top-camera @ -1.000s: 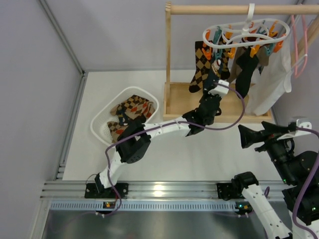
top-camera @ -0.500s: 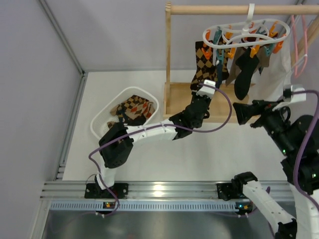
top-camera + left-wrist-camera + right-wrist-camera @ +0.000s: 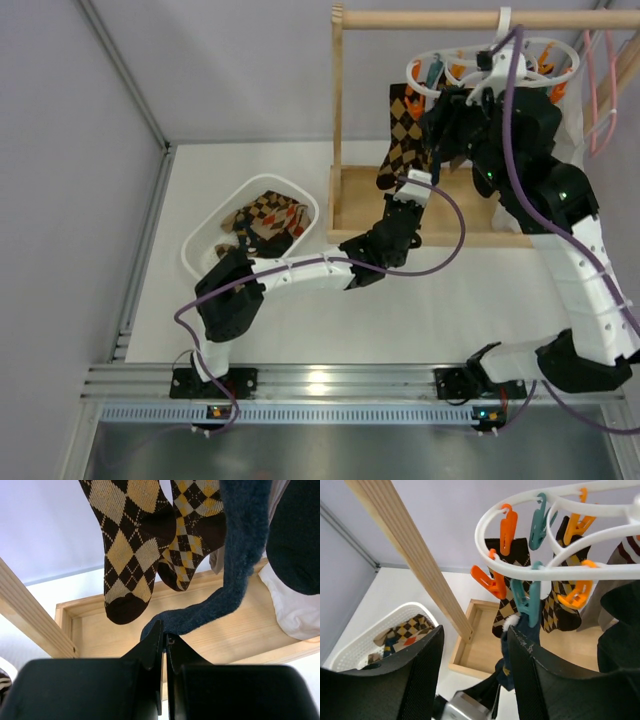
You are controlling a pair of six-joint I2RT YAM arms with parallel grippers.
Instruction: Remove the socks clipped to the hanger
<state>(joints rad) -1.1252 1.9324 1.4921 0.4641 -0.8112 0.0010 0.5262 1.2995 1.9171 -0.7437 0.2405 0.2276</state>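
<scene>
The white oval hanger [image 3: 485,525] hangs from the wooden rail, with orange and teal pins round its ring [image 3: 417,80]. Argyle socks [image 3: 125,545] and a dark navy sock [image 3: 240,555] dangle from it over the wooden base. My left gripper [image 3: 165,632] is shut on the toe end of the navy sock, low in front of the rack [image 3: 413,185]. My right gripper [image 3: 476,630] is up under the ring with its jaws apart. Its right finger [image 3: 530,665] is beside the teal pin [image 3: 528,605] that holds the navy sock [image 3: 504,658].
A white basket [image 3: 205,235] with argyle socks in it stands left of the rack. The wooden post [image 3: 337,110] rises just left of the hanger above the base tray [image 3: 355,200]. A white garment [image 3: 295,610] and a pink hanger [image 3: 600,90] hang at the right.
My right arm has swung up from the right side to the hanger, and its jaws have narrowed. My left gripper has shut on the navy sock's toe and shifted slightly left.
</scene>
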